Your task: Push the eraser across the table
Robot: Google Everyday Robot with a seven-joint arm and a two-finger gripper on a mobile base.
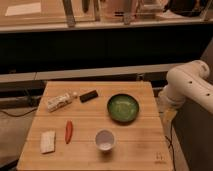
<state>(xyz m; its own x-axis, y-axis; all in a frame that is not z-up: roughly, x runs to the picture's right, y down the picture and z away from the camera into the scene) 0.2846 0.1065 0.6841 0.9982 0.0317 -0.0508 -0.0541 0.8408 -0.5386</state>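
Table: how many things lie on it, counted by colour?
White or pale: 3 (package, block, cup)
Black: 1 (eraser)
Green: 1 (bowl)
Red: 1 (pepper)
Total: 6
End effector: in view; arm stands right of the table.

Green bowl [123,108], white cup [105,139], red pepper [69,131]

I can read no text anywhere. Any print on the white package [61,101], at ten o'clock on the table [140,145], is too small to tell. A faint mark [159,157] at the table's five o'clock corner is illegible too. My gripper is in view; my arm [192,85] shows too, at three o'clock.
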